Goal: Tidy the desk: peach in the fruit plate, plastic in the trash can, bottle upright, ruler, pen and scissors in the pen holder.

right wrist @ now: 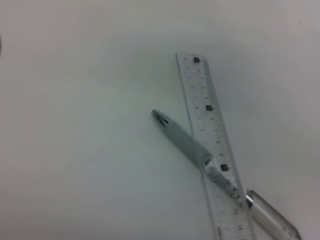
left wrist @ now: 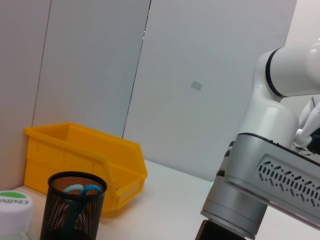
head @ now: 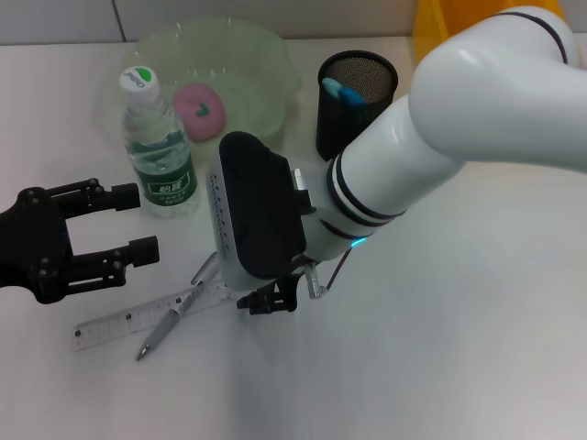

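A pink peach (head: 199, 108) lies in the green fruit plate (head: 266, 55). The bottle (head: 158, 147) stands upright in front of the plate. The black mesh pen holder (head: 356, 96) (left wrist: 75, 210) contains the blue-handled scissors (head: 341, 92) (left wrist: 80, 190). On the desk lies a clear ruler (head: 128, 323) (right wrist: 210, 145), with a silver pen (head: 170, 323) (right wrist: 185, 142) crossing it. My right gripper (head: 273, 297) hangs just beside the ruler's right end. At the left, my left gripper (head: 138, 223) is open and holds nothing. Plastic is in view.
A yellow bin (head: 440, 27) (left wrist: 85, 160), apparently the trash can, stands behind the pen holder at the back right. My white right arm (head: 477, 101) (left wrist: 270, 170) stretches across the desk's middle in front of the holder.
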{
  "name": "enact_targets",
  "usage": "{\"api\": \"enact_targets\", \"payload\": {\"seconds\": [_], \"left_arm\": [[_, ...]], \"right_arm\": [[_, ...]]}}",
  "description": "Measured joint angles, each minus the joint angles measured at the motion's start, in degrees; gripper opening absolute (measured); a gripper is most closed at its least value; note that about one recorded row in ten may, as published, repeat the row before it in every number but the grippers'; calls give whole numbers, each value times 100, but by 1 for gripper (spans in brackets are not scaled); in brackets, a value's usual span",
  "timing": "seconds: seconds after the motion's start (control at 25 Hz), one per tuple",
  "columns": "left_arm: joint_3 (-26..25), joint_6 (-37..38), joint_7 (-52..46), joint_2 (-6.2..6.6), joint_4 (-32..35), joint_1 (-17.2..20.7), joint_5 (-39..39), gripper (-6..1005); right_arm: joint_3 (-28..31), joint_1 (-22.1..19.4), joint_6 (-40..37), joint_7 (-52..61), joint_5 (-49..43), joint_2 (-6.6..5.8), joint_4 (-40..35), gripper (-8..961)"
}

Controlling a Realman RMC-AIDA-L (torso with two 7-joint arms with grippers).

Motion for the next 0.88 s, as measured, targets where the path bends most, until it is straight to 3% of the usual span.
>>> {"api": "enact_targets", "payload": {"seconds": [0.12,0.44,0.6,0.88], "left_arm": [[0,0,0,-4,0,-8,2,738],[0,2,0,3,2,-10,6,738],[-38,31,0,86,17,23,-13,738],[-145,62,0,205,4,66,8,738]], "right_arm": [[206,1,-173,17,-2,-4,-60,386],[1448,263,-1324,269,-332,-14,-287,389],[1449,494,-1404,436,-431,6,-20,478],[1408,651,-1422,440,-157,9,137,497]]}}
